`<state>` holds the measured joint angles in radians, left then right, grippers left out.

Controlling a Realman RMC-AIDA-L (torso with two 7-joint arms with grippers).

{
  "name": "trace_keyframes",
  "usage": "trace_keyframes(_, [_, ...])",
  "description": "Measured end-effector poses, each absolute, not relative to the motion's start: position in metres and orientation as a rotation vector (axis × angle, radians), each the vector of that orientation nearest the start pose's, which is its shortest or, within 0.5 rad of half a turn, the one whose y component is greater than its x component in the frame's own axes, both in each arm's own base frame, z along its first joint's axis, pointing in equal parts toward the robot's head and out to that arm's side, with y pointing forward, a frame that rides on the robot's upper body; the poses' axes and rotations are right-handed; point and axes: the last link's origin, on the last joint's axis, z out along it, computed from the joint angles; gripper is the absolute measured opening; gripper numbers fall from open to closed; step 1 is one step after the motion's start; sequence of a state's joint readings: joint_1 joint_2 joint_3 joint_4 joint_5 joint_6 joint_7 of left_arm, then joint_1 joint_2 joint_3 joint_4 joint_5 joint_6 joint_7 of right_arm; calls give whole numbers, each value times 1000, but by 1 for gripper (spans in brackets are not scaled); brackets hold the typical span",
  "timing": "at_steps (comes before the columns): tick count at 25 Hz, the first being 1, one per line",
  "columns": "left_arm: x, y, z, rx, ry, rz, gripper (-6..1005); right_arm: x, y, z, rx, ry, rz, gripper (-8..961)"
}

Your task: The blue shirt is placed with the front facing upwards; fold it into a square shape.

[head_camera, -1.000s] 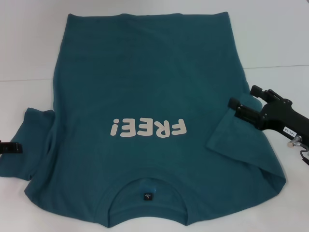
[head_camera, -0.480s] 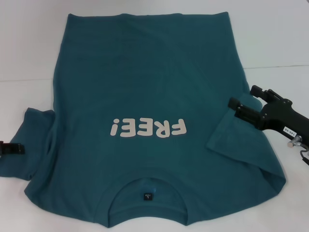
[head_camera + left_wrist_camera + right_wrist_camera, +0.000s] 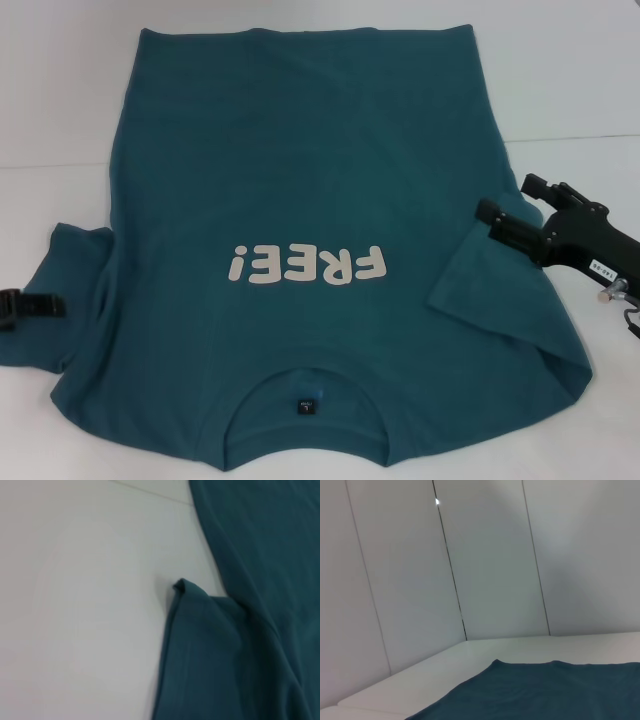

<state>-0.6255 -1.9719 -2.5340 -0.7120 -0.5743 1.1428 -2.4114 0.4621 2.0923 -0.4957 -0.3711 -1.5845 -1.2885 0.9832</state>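
White table (image 3: 570,70) carries the blue shirt (image 3: 300,170); my left end effector (image 3: 28,304) is edge-cropped, empty, but whether open or closed is unclear; right end effector (image 3: 505,205) gapes empty.

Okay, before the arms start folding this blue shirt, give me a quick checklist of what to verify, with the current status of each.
1. Front faces up: ok. The cream FREE! lettering shows on the blue shirt.
2. Body lies flat: ok, only light wrinkles in the head view.
3. Sleeves spread flat: not ok. The sleeve on the robot's right is folded over, and the left sleeve is rumpled.
4. Right gripper ready: ok. It is open, at the shirt's right edge, holding nothing.
5. Left gripper ready: cannot tell. It is empty, but only its tip shows, at the left sleeve, so whether it is open is unclear.
6. Collar and neck label on the table: ok, nearest the robot.
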Motion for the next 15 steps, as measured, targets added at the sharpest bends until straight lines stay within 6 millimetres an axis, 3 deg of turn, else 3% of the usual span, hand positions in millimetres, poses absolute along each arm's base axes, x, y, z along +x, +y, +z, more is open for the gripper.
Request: trace_keyframes(15, [-354,385,76,-1871,-1595,-123,842,313,338,5,-2066,694,892,916])
